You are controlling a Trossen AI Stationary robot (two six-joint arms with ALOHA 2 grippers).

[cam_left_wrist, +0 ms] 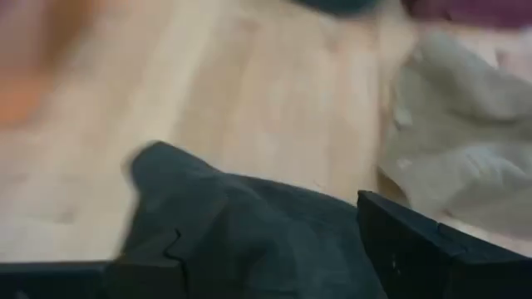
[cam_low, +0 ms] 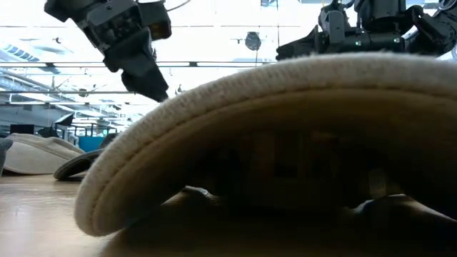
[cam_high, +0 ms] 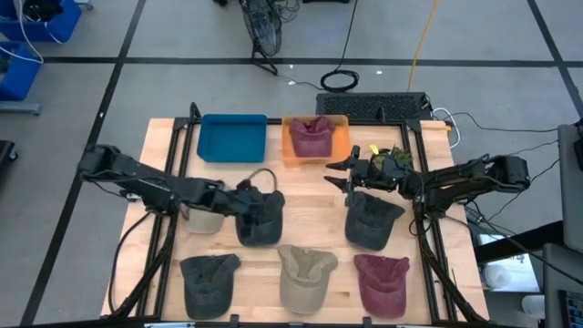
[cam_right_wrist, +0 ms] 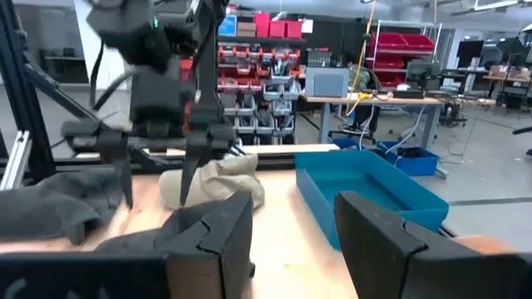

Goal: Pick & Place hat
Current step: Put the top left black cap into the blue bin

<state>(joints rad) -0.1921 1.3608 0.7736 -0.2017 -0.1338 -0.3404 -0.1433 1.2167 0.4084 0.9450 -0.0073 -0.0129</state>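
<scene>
Dark hat [cam_high: 259, 219] on the counter [cam_high: 310, 202], left hand [cam_high: 244, 199] right over it.
Fingers spread wide, gripping nothing; right hand [cam_high: 339, 173] hangs half-open, empty.

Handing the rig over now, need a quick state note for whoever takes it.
Left gripper: open, over the dark hat mid-table, not gripping it.
Right gripper: open, empty, hovering near the orange bin.
Done: one maroon hat in the orange bin.
Left: blue bin holds no hat; six hats still on the table.
</scene>
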